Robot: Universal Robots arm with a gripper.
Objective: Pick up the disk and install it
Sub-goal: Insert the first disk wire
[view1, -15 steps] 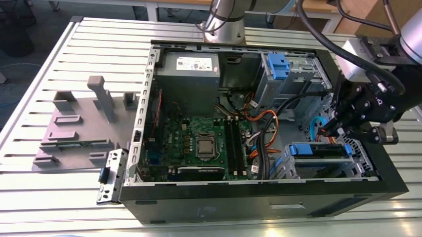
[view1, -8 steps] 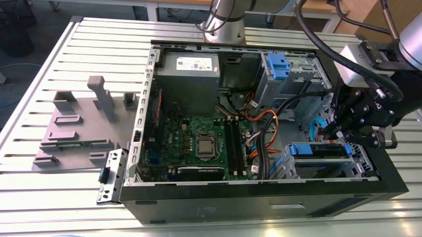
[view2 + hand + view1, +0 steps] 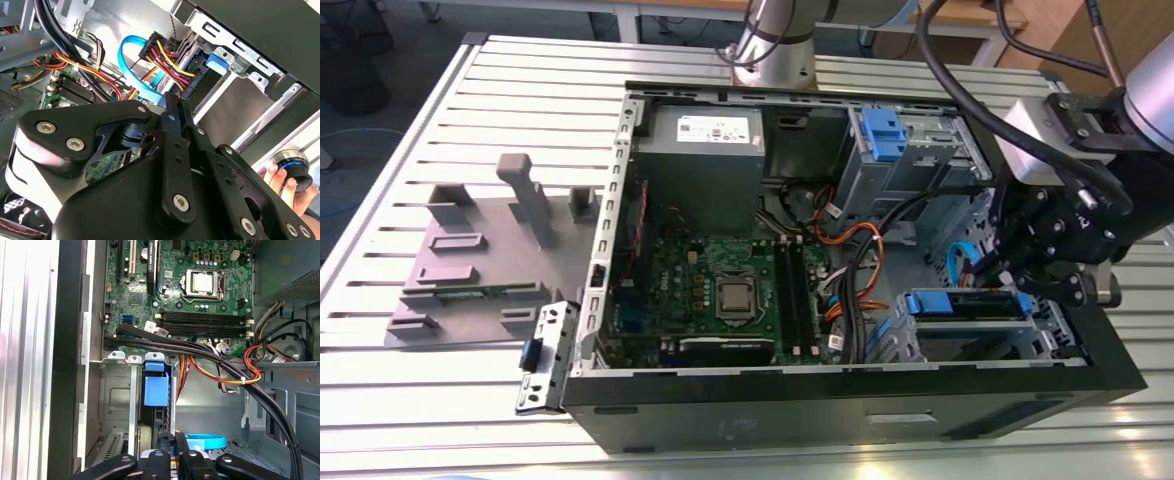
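Gripper (image 3: 175, 100) up close in both wrist views: fingers pinched narrow, nothing visible between them. Exterior view, left to right: grey fixture (image 3: 480, 250) on bench (image 3: 520, 90), open PC case (image 3: 854, 400), motherboard (image 3: 720, 290), then disk (image 3: 967, 303) in its blue carrier inside the drive cage, gripper tip just beside its end. My read: pickup done, disk slotted. Can't tell if it's fully seated.

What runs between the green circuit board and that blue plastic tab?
In the first wrist view, black cables cross between the green circuit board and the blue tab.
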